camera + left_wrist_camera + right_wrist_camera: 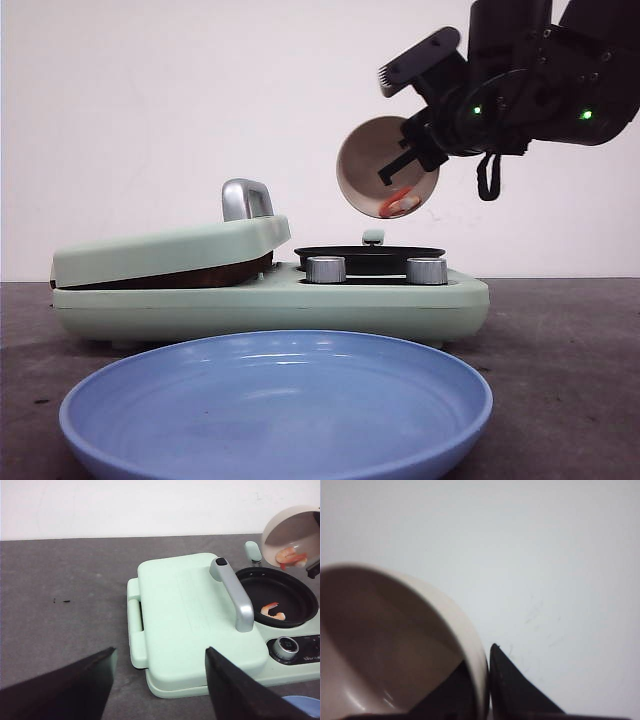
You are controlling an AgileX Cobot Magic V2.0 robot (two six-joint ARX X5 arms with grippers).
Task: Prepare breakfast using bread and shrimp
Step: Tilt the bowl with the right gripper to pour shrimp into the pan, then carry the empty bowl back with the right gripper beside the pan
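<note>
My right gripper point(408, 150) point(487, 677) is shut on the rim of a beige bowl point(372, 160) point(395, 645), one finger inside and one outside. The bowl hangs tilted above the black round pan point(370, 258) point(295, 597) of a mint-green breakfast maker point(270, 300). Pinkish-orange shrimp point(400, 203) point(290, 556) lie at the bowl's low edge. One shrimp point(272, 611) lies in the pan. The bread is hidden; the maker's lid point(190, 610) is down. My left gripper point(160, 652) is open and empty, above the table by the maker's lid end.
A large blue plate point(275, 345) point(302, 705) sits in front of the maker, close to the camera. The lid carries a silver handle point(246, 198) point(232, 592). Two silver knobs point(325, 268) point(427, 270) stand on the maker's front. Grey tabletop point(65, 605) lies beyond the lid end.
</note>
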